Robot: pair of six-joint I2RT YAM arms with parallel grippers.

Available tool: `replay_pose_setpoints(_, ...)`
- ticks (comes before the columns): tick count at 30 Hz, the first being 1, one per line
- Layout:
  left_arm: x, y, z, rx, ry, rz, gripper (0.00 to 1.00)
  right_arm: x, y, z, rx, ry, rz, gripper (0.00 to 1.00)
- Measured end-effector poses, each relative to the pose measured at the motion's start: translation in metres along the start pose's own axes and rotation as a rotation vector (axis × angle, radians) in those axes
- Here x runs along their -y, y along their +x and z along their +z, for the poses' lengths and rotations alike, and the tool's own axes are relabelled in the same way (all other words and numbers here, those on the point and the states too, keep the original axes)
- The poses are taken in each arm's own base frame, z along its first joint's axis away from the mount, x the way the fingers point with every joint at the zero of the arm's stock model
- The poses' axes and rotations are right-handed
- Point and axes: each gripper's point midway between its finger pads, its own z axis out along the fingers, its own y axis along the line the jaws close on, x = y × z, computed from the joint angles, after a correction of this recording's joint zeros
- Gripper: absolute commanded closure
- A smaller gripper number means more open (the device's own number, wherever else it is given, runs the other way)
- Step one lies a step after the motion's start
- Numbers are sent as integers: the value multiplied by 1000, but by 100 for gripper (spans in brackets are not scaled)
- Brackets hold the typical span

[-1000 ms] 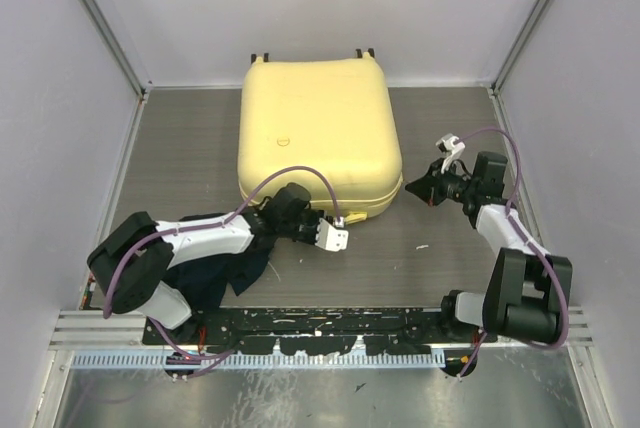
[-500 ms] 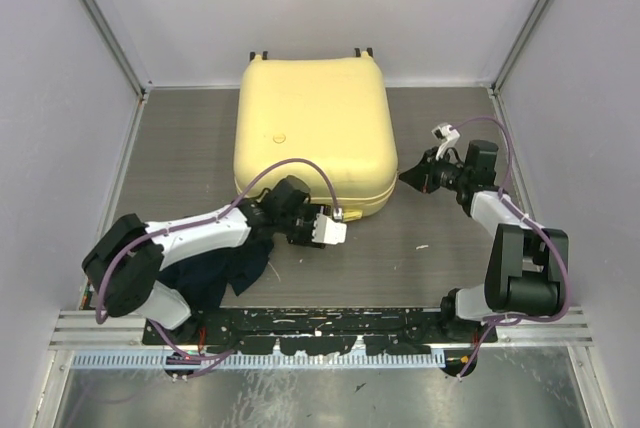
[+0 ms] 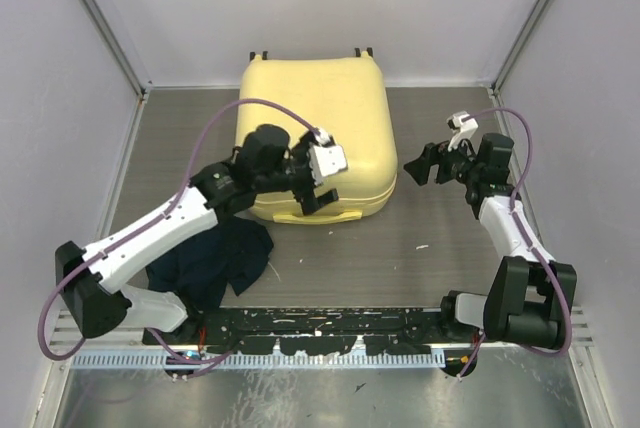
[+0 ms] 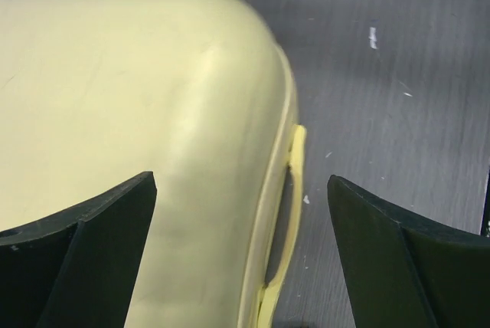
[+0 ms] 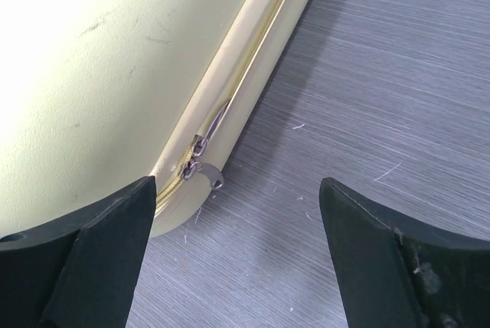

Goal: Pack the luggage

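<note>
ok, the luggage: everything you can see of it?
The luggage is a pale-yellow, matte hard shell with rounded corners, closed, lying flat on the grey table near the back wall. Small black wheels at its far edge, yellow handle on the near side, metal zipper pulls at a corner. Nothing grips it.

Top view: fixed high at the near side, facing down and away, far enough to take in the whole table (image 3: 450, 248) and luggage (image 3: 320, 108). Left wrist view: close above the luggage's handle (image 4: 297, 167) edge. Right wrist view: close beside its zip (image 5: 200, 161). All 3 share the luggage.
</note>
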Motion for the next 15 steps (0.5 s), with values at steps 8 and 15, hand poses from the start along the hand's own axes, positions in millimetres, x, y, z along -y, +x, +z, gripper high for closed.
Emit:
replay_pose_setpoints(8, -94, 37, -61, -28, -247, -377, 4, 6, -25, -9, -38, 61, 17, 6)
replay_pose_setpoints(15, -134, 89, -117, -55, -376, -690, 2, 17, -38, -4, -62, 94, 71, 3)
